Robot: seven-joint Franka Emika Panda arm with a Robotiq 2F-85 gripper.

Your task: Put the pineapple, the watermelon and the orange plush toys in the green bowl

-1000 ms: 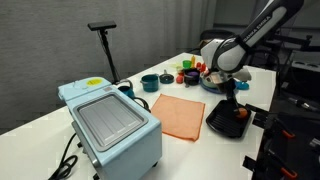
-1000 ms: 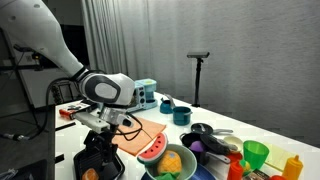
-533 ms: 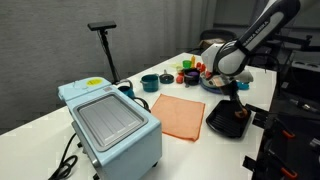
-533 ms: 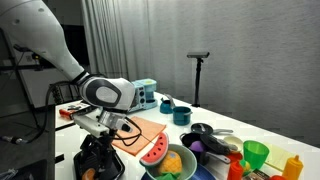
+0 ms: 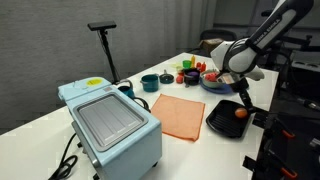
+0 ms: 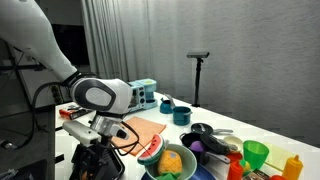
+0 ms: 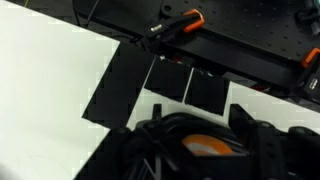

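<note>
The orange [image 5: 240, 112], a small plush ball, lies in a black tray [image 5: 222, 120] at the table's near end. My gripper [image 5: 242, 101] reaches down beside it. In the wrist view the orange [image 7: 210, 146] shows between the two dark fingers [image 7: 240, 118], with a gap still showing on one side, so my gripper [image 7: 200, 135] is partly open beside it. In an exterior view the watermelon [image 6: 152, 151] and the pineapple [image 6: 172, 160] rest in the green bowl [image 6: 160, 175]; my gripper [image 6: 95, 160] is low over the tray to their left.
An orange cloth [image 5: 178, 114] lies beside the tray. A pale blue appliance [image 5: 110, 122] stands at the front. Teal cups [image 5: 149, 83], a blue plate [image 5: 215, 84] with toys, a bright green cup [image 6: 256, 153] and a lamp stand [image 5: 104, 45] crowd the far end.
The arm has shifted over the black tray, and the jaws have narrowed beside the orange, which still lies in the tray.
</note>
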